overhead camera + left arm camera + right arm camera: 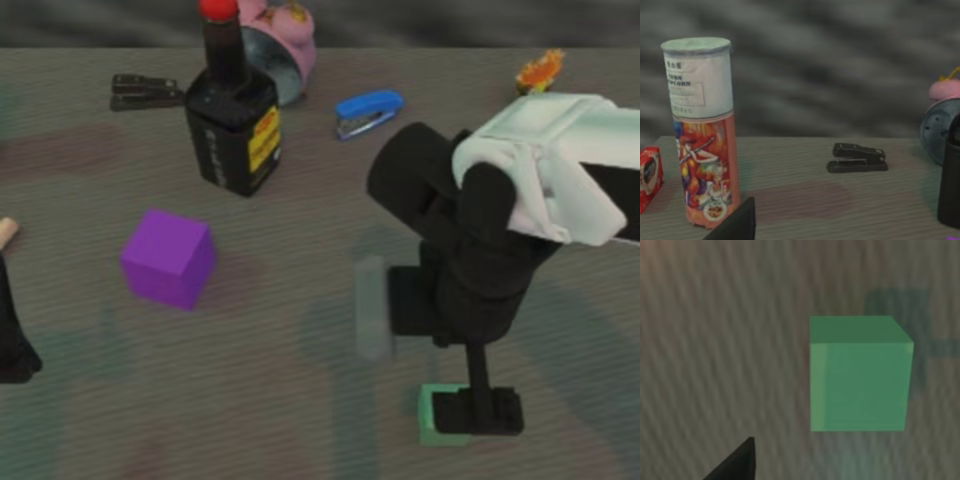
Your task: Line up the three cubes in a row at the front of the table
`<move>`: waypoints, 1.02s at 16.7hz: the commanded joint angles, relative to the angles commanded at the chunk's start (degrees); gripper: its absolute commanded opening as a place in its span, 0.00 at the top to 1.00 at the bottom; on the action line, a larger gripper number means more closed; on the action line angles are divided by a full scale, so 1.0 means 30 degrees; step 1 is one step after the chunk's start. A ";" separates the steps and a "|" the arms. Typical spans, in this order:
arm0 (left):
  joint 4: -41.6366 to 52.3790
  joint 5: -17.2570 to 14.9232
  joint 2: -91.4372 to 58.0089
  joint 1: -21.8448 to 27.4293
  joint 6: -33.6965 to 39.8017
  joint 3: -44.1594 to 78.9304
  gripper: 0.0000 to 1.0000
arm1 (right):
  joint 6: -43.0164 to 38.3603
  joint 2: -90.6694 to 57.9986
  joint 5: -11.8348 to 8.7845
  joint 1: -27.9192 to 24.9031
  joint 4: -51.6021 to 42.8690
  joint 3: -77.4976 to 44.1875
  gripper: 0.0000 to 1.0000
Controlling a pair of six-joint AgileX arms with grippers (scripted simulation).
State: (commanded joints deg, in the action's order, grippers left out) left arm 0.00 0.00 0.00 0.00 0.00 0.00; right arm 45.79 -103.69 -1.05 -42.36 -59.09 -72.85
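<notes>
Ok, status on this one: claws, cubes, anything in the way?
Right claw over green cube at the table front, not gripping. Left arm parked at left edge. Purple cube sits apart, mid-left. Third cube not clearly seen. Nothing blocking.

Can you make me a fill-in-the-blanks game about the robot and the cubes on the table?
1. The right hand hovers over the ____ cube near the front of the table.
2. The purple cube sits on the ____ side of the top view.
3. The dark bottle has a ____ cap.
4. The stapler beside the bottle, toward the right arm, is ____.

Missing words: green; left; red; blue
</notes>
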 joint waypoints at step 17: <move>0.0000 0.0000 0.0000 0.0000 0.0000 0.0000 0.00 | -0.1800 -1.0368 0.0438 1.0740 -0.4665 -1.5011 0.00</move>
State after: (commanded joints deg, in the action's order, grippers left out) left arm 0.00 0.00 0.00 0.00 0.00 0.00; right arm 40.39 -134.80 0.27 -10.14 -73.08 -117.88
